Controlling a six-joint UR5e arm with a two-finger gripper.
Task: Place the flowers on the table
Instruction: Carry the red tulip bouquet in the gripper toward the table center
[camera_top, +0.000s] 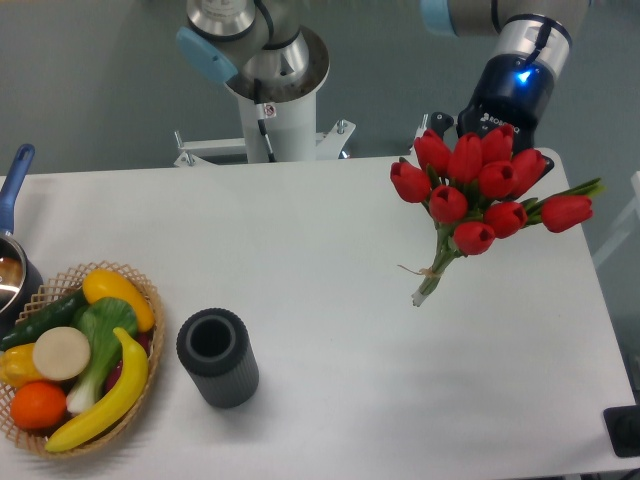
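Observation:
The flowers (472, 188) are a bunch of red tulips with green stems tied with twine, at the right back of the white table (330, 250). The bunch tilts, heads up and to the right, with the stem ends (422, 295) pointing down-left, high over the tabletop. My gripper (500, 120) comes down from the top right straight behind the tulip heads. Its black body with a blue light shows, but its fingers are hidden behind the blossoms. The bunch appears held by it.
A black ribbed cylinder vase (218, 357) stands at the front left. A wicker basket (150, 300) of fruit and vegetables is at the left edge, with a pot (10, 275) behind it. The robot base (275, 95) stands at the back centre.

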